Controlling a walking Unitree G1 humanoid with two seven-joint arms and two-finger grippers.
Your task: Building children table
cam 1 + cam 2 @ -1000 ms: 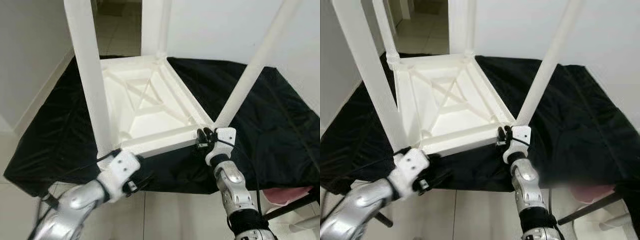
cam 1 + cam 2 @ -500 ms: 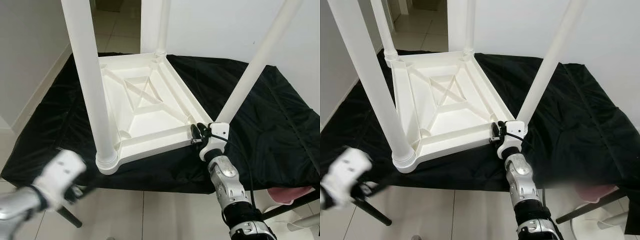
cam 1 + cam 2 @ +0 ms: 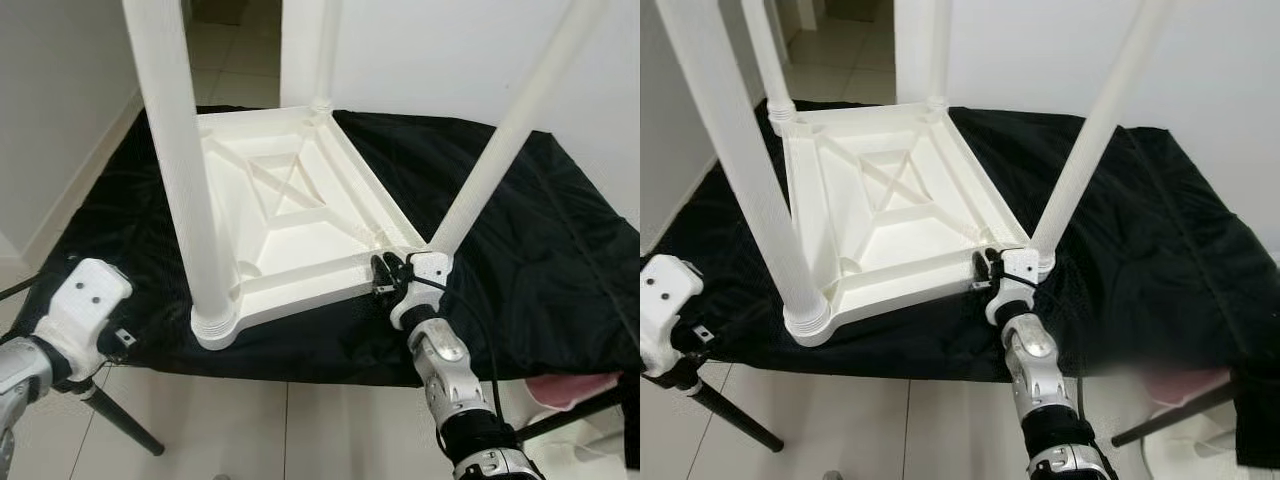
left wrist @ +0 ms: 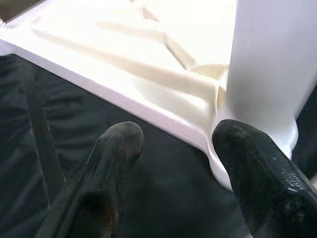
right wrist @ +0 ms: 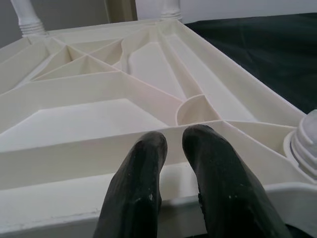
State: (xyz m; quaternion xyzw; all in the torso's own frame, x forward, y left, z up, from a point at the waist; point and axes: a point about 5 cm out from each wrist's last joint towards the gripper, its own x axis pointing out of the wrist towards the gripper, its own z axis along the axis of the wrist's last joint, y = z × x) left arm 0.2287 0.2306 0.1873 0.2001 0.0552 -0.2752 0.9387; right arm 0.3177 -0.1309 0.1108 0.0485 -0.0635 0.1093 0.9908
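White plastic upturned table (image 3: 300, 215) on black cloth (image 3: 520, 220); right gripper (image 3: 385, 275) is at its rim (fingers nearly together), left gripper (image 4: 173, 148) open, clear.

Silver arms, black fingers (image 5: 143, 198)

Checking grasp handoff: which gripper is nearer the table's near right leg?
Right. The right gripper sits on the tabletop rim right beside the near right leg base. The left gripper hovers over the black cloth's left side, well away.
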